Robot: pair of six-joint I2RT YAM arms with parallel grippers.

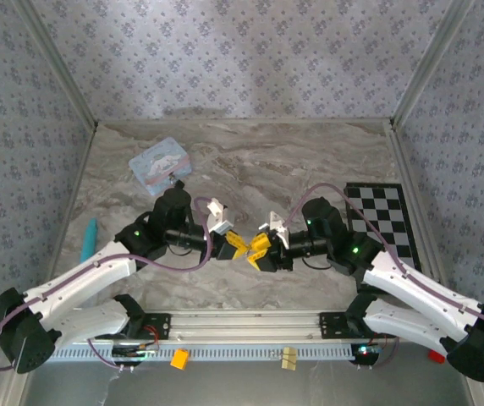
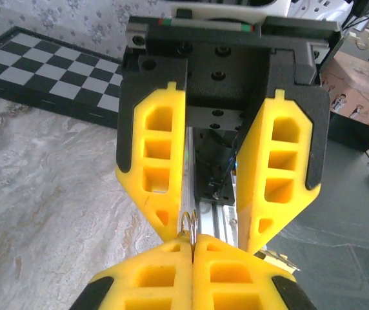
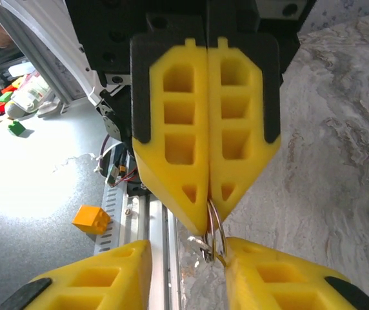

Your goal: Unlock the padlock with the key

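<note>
The left tool is reaching toward the middle of the marbled grey stone-patterned counter, meeting the right tool tip to tip just ahead of the arm bases. The left tool's yellow plastic fingers are pressing flat against each other with no gap between them, and they are pinching a thin silvery metal loop that is sticking out past their tips. A small silvery metal piece is hanging at the lower end of that loop. The loop is a thin key ring, not the padlock's shackle.

The right tool is standing partly open, its two yellow fingers spreading to either side of the left tool's tips and of the loop. There is clear space on one side, so it is gripping nothing.

A light-blue rectangular tin with a cartoon picture is lying on the far left part of the counter, well apart from the tools. A black-and-white chessboard is resting flat along the right edge, and a slim teal object is lying by the left edge. A small orange block is sitting on the pale surface below the arms' mounting rail.
</note>
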